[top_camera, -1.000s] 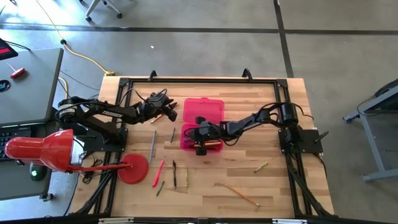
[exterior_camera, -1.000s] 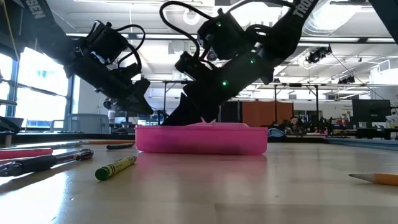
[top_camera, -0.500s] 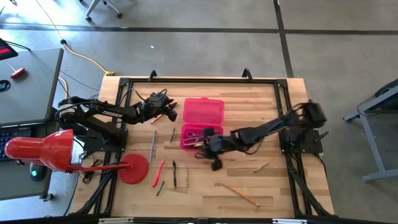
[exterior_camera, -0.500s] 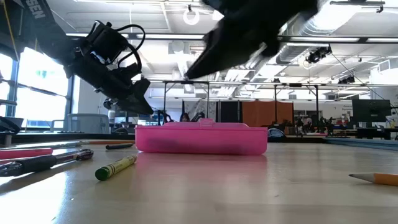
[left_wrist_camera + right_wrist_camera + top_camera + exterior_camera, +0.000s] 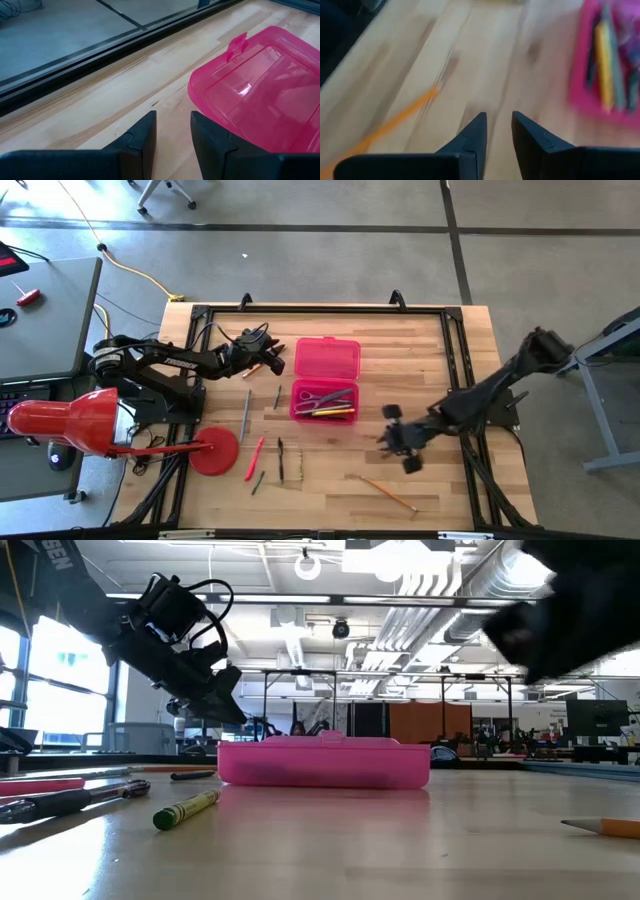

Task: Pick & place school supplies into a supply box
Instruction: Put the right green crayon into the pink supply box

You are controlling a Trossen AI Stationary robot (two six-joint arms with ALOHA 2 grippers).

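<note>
The pink supply box [image 5: 325, 380] lies open, its lid [image 5: 327, 358] flat toward the far edge. Its tray [image 5: 323, 401] holds pens and purple scissors. More pens lie left of it: a grey one [image 5: 245, 415], a red one [image 5: 255, 458], a black one [image 5: 281, 458] and a green crayon [image 5: 186, 809]. An orange pencil [image 5: 388, 493] and a short pencil [image 5: 418, 448] lie to the right. My left gripper [image 5: 173, 117] hovers left of the lid, narrowly open and empty. My right gripper [image 5: 395, 442], blurred, is right of the tray, narrowly open and empty [image 5: 499, 120].
A red round disc [image 5: 214, 451] sits near the table's left near corner. A dark metal frame [image 5: 320, 308] runs around the table's edges. Bare wood lies between the tray and the right frame, where my right arm reaches across.
My right gripper has risen out of the pink tray and swept fast toward the table's right and near edge, ending well right of the box. The pens and scissors stay in the tray.
</note>
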